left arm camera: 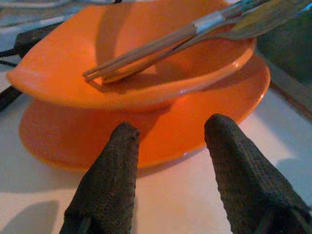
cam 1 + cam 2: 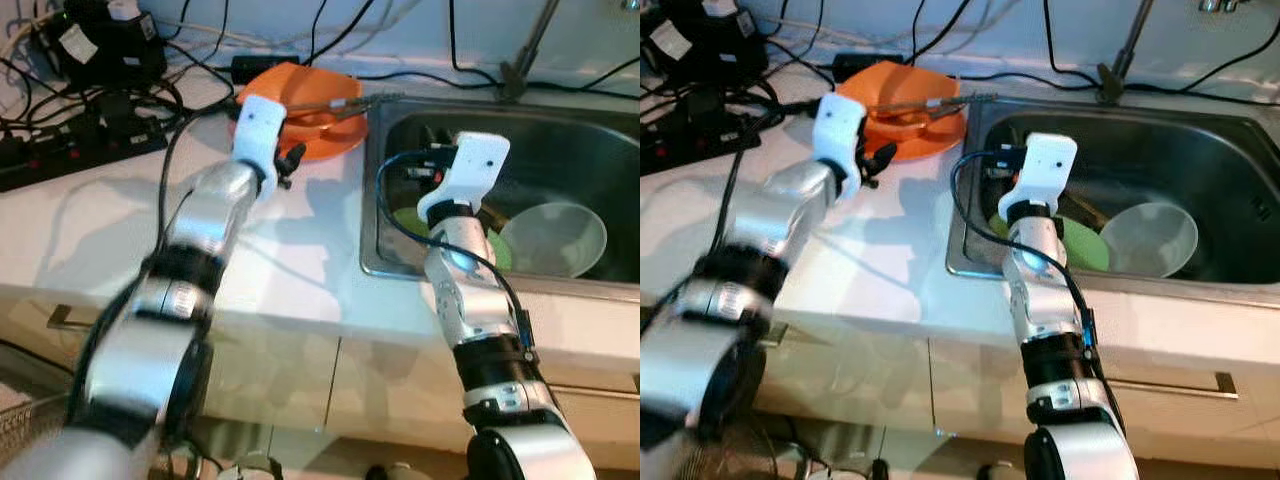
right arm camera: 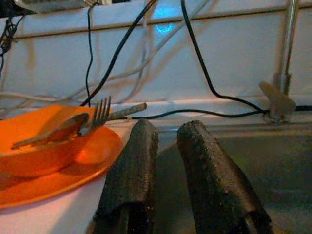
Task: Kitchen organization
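An orange bowl [image 2: 300, 92] sits on an orange plate [image 2: 335, 140] on the white counter, beside the sink's left rim. Chopsticks [image 1: 146, 48], a fork [image 3: 100, 113] and a spoon [image 3: 63, 127] lie across the bowl, the heads of the fork and spoon reaching toward the sink. My left gripper [image 1: 175, 126] is open just short of the plate's near edge, one finger to each side of it, holding nothing. My right gripper [image 3: 168, 124] hovers over the left end of the sink, its fingers a narrow gap apart and empty. In the sink [image 2: 375, 200] lie a green plate [image 2: 1085, 245] and a translucent bowl [image 2: 555, 238].
Black power strips, adapters and tangled cables [image 2: 70, 150] crowd the counter's back left. A faucet stem [image 2: 525, 50] rises behind the sink. Bare counter [image 2: 300, 260] stretches in front of the plate. Cabinet fronts with a handle [image 2: 1160, 382] lie below.
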You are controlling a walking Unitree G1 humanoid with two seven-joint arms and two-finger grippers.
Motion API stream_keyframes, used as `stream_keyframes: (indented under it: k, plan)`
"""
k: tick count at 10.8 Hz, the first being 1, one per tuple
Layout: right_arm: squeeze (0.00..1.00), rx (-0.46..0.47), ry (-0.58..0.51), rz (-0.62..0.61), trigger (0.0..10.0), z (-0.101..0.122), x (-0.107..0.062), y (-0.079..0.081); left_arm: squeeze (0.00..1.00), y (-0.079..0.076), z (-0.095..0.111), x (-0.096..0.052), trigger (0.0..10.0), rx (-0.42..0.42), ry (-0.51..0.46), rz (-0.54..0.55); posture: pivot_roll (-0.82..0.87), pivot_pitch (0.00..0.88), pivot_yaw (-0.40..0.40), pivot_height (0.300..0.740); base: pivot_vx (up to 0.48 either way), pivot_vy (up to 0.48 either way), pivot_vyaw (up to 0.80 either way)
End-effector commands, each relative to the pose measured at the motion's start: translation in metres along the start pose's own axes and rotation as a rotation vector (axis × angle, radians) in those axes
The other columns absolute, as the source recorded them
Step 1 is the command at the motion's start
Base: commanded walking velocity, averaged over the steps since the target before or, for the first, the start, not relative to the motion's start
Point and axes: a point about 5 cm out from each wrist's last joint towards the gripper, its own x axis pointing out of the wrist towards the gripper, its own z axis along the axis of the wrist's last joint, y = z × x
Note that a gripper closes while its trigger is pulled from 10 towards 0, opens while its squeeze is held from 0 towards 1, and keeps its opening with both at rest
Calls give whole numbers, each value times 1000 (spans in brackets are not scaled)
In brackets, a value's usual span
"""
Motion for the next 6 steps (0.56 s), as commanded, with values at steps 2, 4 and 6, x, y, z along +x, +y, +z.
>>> stream_keyframes:
  k: [2,4,6]
  plan:
    - [0,-4,11,-8,10000,-1,-2,-3,0,1,7,6,10000,35,19,8,81,93,34,740,0,0,0]
    - [0,-7,11,-12,10000,-1,-3,-4,0,3,13,9,10000,44,26,21,74,95,38,740,0,0,0]
    - [0,-10,13,-14,10000,-1,-3,-5,0,4,16,11,10000,42,32,31,65,99,40,740,0,0,0]
